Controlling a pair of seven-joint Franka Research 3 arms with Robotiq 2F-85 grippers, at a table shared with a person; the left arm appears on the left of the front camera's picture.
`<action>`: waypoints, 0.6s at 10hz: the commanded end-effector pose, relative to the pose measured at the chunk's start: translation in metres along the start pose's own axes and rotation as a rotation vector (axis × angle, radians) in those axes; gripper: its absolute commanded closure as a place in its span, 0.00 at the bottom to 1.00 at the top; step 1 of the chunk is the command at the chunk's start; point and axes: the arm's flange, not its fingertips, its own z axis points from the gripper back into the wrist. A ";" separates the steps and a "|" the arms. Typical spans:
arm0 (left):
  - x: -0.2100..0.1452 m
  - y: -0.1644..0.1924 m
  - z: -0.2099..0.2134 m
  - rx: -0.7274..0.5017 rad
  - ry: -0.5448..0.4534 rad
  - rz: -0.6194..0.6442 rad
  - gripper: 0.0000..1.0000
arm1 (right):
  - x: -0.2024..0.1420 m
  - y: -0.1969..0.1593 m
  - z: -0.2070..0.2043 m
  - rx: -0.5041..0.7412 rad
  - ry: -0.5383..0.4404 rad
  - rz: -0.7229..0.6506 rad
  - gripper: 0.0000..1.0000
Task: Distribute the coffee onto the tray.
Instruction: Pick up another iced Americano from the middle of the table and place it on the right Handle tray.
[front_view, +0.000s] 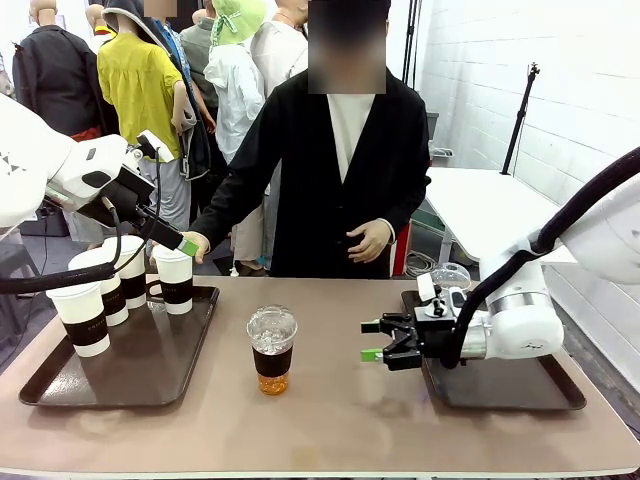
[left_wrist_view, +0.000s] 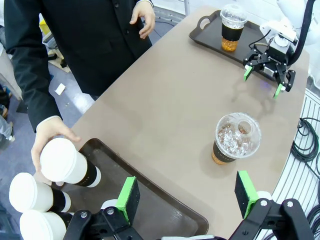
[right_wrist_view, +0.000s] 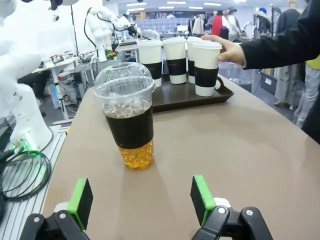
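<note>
Several white lidded cups with brown sleeves (front_view: 83, 315) stand on the dark left tray (front_view: 150, 385). The person's hand (front_view: 195, 243) holds the rightmost white cup (front_view: 173, 278) upright at the tray's far edge. A clear dome-lidded cup of amber drink (front_view: 272, 350) stands on the bare table between the trays. Another clear cup (left_wrist_view: 232, 27) sits on the right tray (front_view: 505, 388). My left gripper (front_view: 180, 240) hovers open above the left tray, close to the person's hand. My right gripper (front_view: 375, 340) is open, level with the middle clear cup (right_wrist_view: 127, 120) and a short way right of it.
The person stands at the far side of the brown table (front_view: 330, 430), with the other hand (front_view: 368, 240) held at the waist. Black cables (right_wrist_view: 25, 175) lie on the ribbed metal platform beside the table edge. Bare tabletop lies around the middle cup.
</note>
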 end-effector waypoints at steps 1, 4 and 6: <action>-0.001 0.002 0.000 -0.008 0.000 0.005 0.00 | -0.001 0.000 -0.024 -0.018 -0.006 0.010 0.00; -0.001 0.002 0.000 -0.008 0.000 0.005 0.00 | -0.007 -0.004 -0.054 0.024 0.014 0.024 0.00; -0.001 0.002 0.000 -0.008 0.000 0.005 0.00 | -0.009 -0.005 -0.061 0.019 0.009 0.031 0.00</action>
